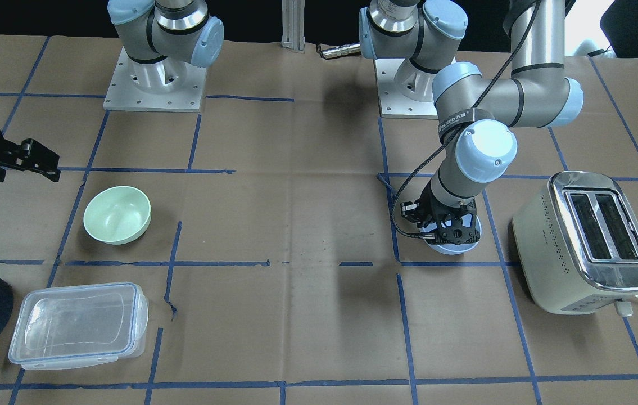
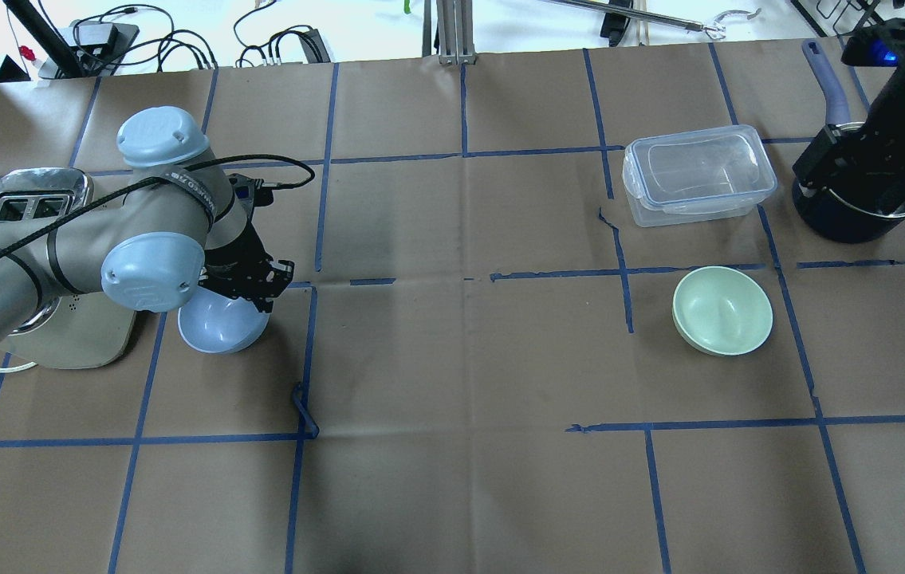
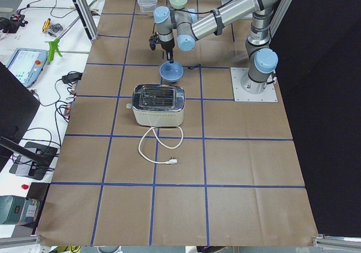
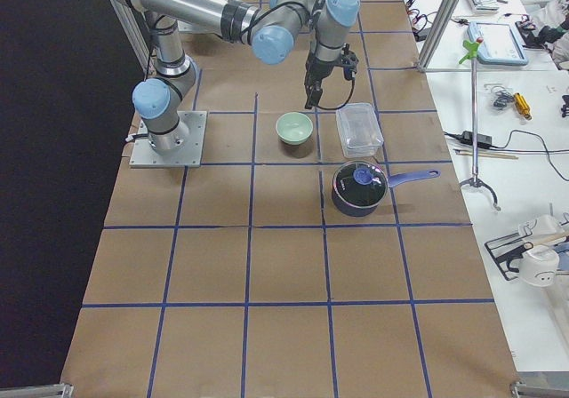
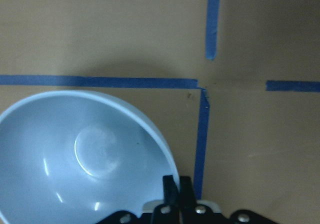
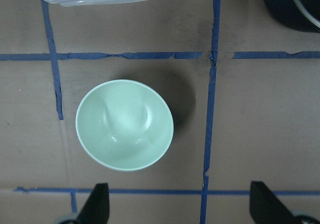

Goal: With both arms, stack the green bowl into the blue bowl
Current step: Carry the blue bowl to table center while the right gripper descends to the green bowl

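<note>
Brown paper table (image 2: 460, 359); left end effector (image 5: 178, 186) pinches smooth blue bowl (image 5: 75, 154) rim; right end effector (image 6: 181, 204) spread, empty.

Silver-grey arms (image 1: 538, 56), pale blue joint caps (image 1: 486, 151), black cable (image 1: 417, 170), black fingers (image 6: 97, 206)

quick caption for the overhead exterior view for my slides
Left gripper, jaws closed on the blue bowl at its rim; right gripper open, well apart from the free-standing green bowl.

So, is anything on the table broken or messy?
Nothing is spilled or broken. Only the blue tape lines are scruffy. One tape end is peeled up and curled, near the blue bowl. Another tape strip is torn and crooked beside the clear container.
</note>
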`<state>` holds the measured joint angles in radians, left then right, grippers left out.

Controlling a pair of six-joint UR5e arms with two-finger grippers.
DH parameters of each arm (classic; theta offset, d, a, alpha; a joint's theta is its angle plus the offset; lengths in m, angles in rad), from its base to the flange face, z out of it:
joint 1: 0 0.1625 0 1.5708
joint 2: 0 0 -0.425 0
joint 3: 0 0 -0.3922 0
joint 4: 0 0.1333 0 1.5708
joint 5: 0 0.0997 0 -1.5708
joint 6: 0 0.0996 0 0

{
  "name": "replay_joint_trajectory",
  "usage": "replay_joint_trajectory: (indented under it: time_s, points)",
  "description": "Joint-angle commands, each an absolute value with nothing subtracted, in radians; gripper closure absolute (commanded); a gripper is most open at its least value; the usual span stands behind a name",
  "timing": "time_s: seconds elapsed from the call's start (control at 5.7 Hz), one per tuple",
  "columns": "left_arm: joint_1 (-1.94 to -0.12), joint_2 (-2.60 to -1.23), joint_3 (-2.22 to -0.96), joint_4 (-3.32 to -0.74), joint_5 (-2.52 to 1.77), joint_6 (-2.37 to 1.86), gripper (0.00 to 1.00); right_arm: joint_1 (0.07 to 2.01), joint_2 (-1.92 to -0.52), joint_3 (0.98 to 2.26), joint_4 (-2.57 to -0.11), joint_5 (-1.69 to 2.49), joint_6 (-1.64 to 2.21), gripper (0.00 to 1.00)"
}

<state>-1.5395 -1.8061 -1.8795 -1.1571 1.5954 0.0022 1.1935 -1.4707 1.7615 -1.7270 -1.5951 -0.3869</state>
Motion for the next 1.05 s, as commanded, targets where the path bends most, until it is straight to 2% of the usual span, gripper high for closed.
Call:
replay_joint_trajectory:
  time_s: [0.0,0.18,0.35,0.7,0.88]
  points:
    - [-1.616,-1.812,-1.772,-1.236,1.573,-0.066,1.00,1.149,-1.457,1.958,-2.004,-1.588,-0.439,0.00]
    - [-1.734,-1.790,-1.749,-1.215,1.530,-0.145,1.00,1.147,-1.441,1.995,-2.031,-1.580,-0.424,0.00]
    - [-1.872,-1.831,-1.677,-1.212,1.523,-0.267,1.00,1.147,-1.405,2.022,-2.067,-1.580,-0.428,0.00]
    - [-1.985,-1.971,-1.646,-1.021,1.523,-0.224,0.99,1.149,-1.393,2.168,-2.230,-1.580,-0.423,0.00]
    - [-2.023,-2.017,-1.641,-0.962,1.529,-0.248,0.99,1.149,-1.393,2.175,-2.233,-1.578,-0.422,0.00]
